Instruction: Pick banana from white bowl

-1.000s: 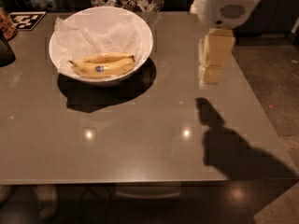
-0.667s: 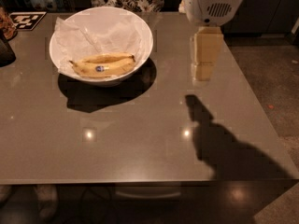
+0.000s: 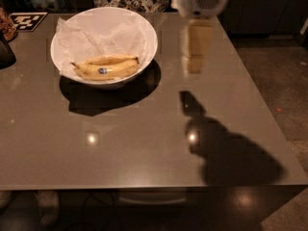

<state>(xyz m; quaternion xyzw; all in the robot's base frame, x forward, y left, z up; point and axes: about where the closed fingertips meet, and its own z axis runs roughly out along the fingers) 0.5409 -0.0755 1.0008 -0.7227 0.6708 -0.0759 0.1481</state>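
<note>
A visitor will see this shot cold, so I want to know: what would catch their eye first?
First, the banana lying in the white bowl, on crinkled paper, at the far left of the table. Next, the pale gripper hanging above the table to the right of the bowl, with its big dark shadow spread across the near right.

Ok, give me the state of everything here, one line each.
banana: lying flat in the white bowl, sticker up, not gripped.
white bowl: upright on the table, paper-lined, holding the banana.
paper sheet: crinkled, spread inside the bowl under the banana.
gripper: raised over the table beside the bowl, apart from both.
</note>
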